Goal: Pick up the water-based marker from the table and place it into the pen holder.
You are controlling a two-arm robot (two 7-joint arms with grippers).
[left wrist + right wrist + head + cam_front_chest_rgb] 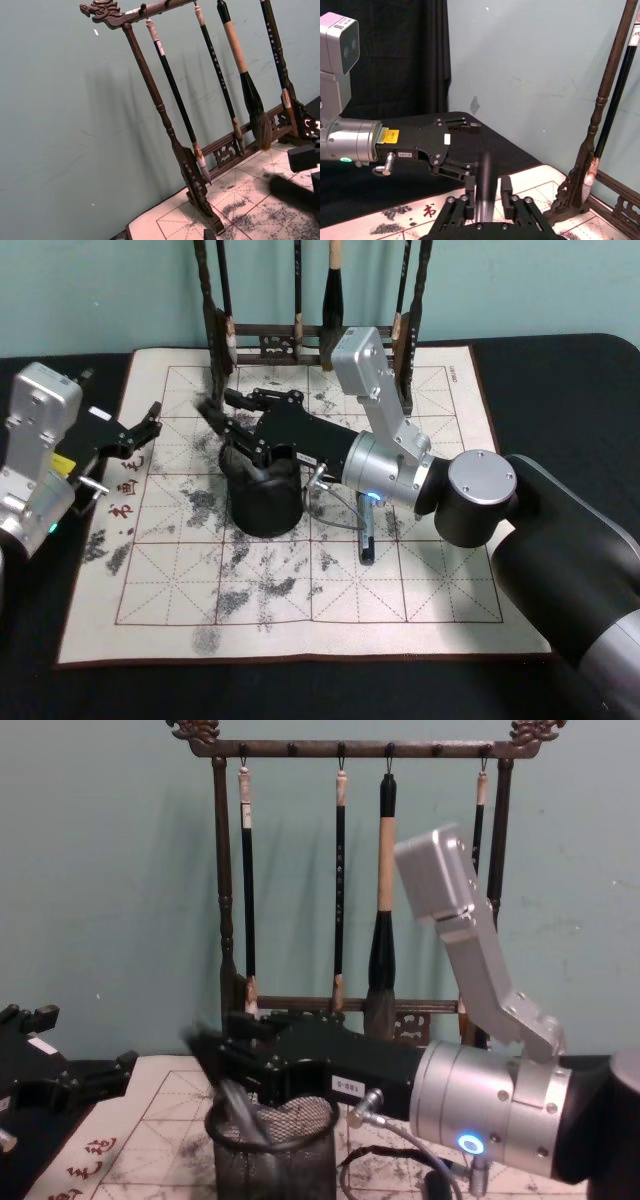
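Black tabletop [560, 370] bearing a white, red-gridded, ink-stained mat [300, 590]. At the mat's far edge stands a dark wooden brush rack [350, 748] with brushes hanging from its top bar. The right arm reaches across the mat from the right. Its right gripper [222, 408] is above the mouth of the pen holder [262, 515], a round black mesh cup near the mat's centre. The right gripper's jaws are slightly apart. The marker [485, 170], a blurred dark rod, stands between them with a narrow gap showing on at least one side. From the chest view a blurred, slanted rod [233, 1108] reaches down inside the cup. The left gripper [155, 425] hovers over the mat's left edge, jaws wide and empty.
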